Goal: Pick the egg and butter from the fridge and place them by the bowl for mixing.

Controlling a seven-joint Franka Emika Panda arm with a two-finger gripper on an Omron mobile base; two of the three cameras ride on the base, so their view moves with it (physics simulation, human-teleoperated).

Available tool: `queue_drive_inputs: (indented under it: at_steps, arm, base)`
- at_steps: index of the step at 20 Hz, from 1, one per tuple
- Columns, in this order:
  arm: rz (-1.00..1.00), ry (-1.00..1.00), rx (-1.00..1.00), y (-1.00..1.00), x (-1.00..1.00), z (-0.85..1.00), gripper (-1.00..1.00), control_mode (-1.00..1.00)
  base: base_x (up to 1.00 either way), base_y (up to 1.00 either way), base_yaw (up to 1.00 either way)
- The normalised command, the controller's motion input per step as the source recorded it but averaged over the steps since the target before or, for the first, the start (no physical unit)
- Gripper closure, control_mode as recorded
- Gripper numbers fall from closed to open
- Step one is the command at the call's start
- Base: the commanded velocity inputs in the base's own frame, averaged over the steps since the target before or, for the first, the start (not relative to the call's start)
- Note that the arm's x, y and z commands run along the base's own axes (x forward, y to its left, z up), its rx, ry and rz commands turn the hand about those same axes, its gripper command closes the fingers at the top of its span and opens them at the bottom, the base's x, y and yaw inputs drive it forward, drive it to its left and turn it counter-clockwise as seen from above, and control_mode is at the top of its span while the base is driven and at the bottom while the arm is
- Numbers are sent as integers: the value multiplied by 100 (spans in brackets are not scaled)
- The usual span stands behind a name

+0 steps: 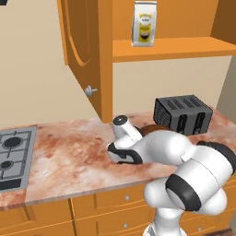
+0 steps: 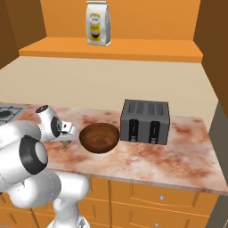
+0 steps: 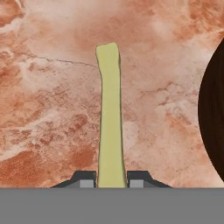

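Hand view: the gripper is pinching the butter, a pale yellow strip, between its fingertips over the counter, just beside the bowl, which is sitting by the toaster.

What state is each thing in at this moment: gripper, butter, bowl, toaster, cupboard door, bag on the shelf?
Gripper: shut on the butter, above the counter.
Butter: held between the fingertips, beside the bowl.
Bowl: upright, empty, on the counter.
Toaster: upright, slots empty.
Cupboard door: open.
Bag: upright on the shelf.
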Motion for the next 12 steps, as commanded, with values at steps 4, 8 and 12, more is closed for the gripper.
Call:
queue_drive_inputs:
  at_steps: [4, 8, 12]
  arm:
    - [0, 0, 0, 0, 4, -6, -100, -100]
    - [0, 0, 0, 0, -1, 0, -100, -100]
    - [-4, -14, 0, 0, -35, 91, -100, -100]
  base:
    - [0, 0, 0]
    - [0, 0, 0]
    - [0, 0, 0]
